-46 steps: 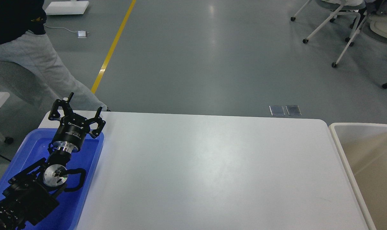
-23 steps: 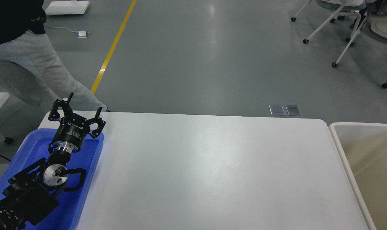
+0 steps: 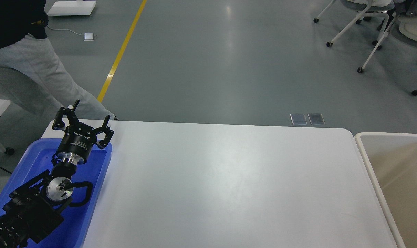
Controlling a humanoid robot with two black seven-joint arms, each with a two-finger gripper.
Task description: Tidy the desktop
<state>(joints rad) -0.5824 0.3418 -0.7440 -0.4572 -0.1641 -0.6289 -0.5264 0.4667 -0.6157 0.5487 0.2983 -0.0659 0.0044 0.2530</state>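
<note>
The desktop (image 3: 229, 186) is a large white tabletop with rounded corners and fills the middle of the head view. Nothing lies on its visible surface. My left gripper (image 3: 90, 111) is open and empty, its fingers spread, held above the far end of the blue tray (image 3: 94, 179) at the table's far left corner. My right arm and gripper are out of view.
A beige white-rimmed bin (image 3: 370, 162) stands at the table's right edge; a small object shows inside it at the frame's right edge. A person in grey trousers (image 3: 39, 72) stands beyond the far left corner. Wheeled chairs (image 3: 363, 31) stand at the far right.
My left arm has not moved. A small object in the bin at the right edge has dropped lower. The person at the far left has shifted slightly.
</note>
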